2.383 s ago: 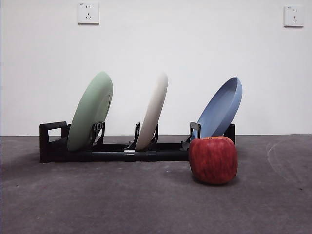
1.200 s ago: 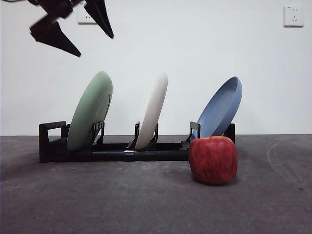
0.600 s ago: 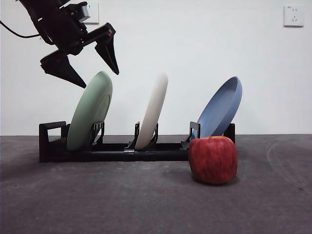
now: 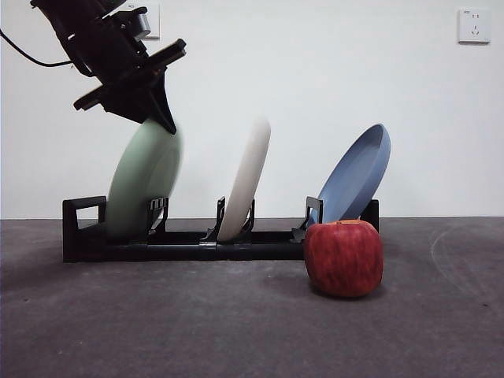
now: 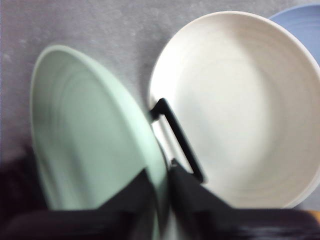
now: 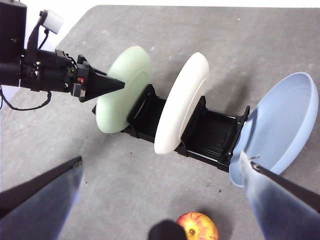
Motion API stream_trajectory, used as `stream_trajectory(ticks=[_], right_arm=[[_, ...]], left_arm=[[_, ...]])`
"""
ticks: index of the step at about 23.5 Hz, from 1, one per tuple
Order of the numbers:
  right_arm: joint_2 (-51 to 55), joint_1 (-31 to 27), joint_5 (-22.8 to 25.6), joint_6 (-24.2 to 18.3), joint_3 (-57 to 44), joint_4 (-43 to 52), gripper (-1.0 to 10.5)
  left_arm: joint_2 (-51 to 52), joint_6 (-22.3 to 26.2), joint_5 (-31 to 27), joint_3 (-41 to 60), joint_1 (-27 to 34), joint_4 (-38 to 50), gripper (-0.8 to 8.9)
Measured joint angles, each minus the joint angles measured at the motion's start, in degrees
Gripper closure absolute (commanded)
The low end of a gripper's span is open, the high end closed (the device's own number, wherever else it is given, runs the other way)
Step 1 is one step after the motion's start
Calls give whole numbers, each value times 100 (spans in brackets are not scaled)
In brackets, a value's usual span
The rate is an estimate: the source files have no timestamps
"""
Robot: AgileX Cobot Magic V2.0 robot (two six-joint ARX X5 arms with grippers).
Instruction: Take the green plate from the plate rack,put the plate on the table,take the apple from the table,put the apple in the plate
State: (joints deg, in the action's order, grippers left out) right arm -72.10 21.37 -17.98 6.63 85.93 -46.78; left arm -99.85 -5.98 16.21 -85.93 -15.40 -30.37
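The green plate [image 4: 140,189] stands tilted in the left slot of the black plate rack [image 4: 197,249]. My left gripper [image 4: 161,118] is shut on its top rim. In the left wrist view the two jaws [image 5: 161,174] pinch the green plate's [image 5: 85,135] edge. The right wrist view shows the left gripper [image 6: 107,85] on the green plate [image 6: 125,92]. The red apple [image 4: 344,257] sits on the grey table [image 4: 197,323] in front of the rack's right end. My right gripper [image 6: 161,161] is open and empty, high above the apple [image 6: 196,226].
A cream-white plate [image 4: 246,181] stands in the rack's middle slot and a blue plate [image 4: 358,175] leans at its right end. A rack post [image 5: 177,140] rises between the green and cream plates. Two wall sockets [image 4: 474,25] are on the white wall behind.
My left gripper came down from the upper left onto the green plate's top rim and its jaws went from open to shut. The plate now looks blurred, as if shifting. The apple has not moved.
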Motion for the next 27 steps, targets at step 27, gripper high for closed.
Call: stream_trajectory(ticks=[27], right_arm=[[0,0,20,44,2,-31,383]], left_arm=[[1095,1209,-426,-4725,-1379,-4605,822]])
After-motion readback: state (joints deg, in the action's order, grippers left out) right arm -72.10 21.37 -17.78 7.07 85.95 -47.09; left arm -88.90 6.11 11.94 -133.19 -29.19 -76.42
